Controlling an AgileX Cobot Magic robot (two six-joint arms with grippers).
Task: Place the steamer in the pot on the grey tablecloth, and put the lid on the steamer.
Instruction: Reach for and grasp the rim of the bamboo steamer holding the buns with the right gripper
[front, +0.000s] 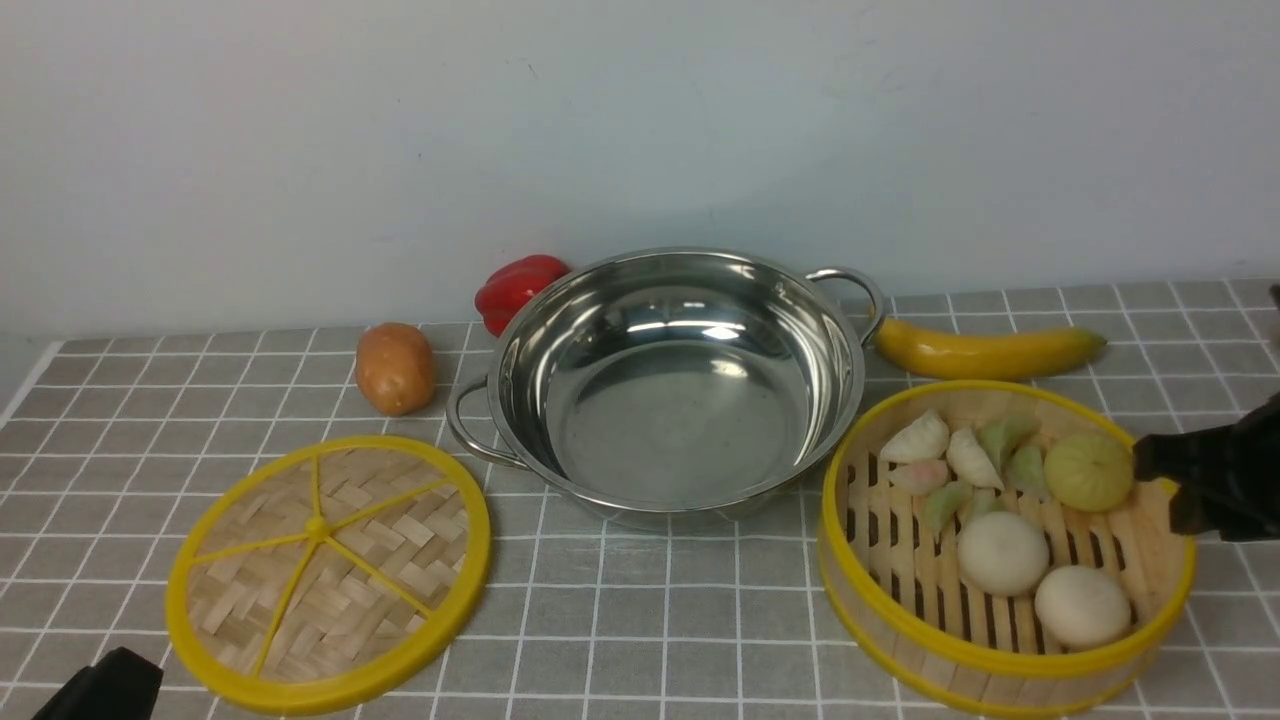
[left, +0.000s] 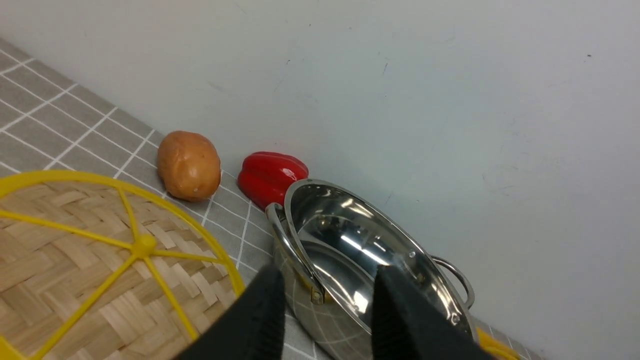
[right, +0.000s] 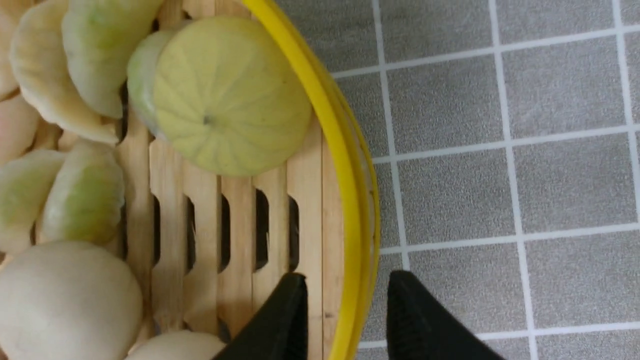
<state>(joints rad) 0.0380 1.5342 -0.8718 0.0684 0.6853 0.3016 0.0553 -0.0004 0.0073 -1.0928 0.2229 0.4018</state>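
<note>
The steamer (front: 885, 605) sits on the grey tablecloth (front: 650, 620) at the front right, holding dumplings and buns. The shiny pot (front: 680, 420) stands empty in the middle; it also shows in the left wrist view (left: 345, 240). The lid (front: 325, 570) lies flat at the front left, and in the left wrist view (left: 75, 260). My right gripper (right: 345, 290) is open, one finger inside and one outside the steamer's right rim (right: 350, 200); in the front view it (front: 1150, 460) reaches in from the right. My left gripper (left: 325, 285) is open and empty, held well above the table near the lid's near edge (front: 100, 690).
A potato (front: 396, 367), a red pepper (front: 515, 285) and a banana (front: 985, 350) lie along the back, close around the pot. A pale wall rises right behind them. A yellow-green bun (right: 225, 95) sits just inside the steamer rim near my right fingers.
</note>
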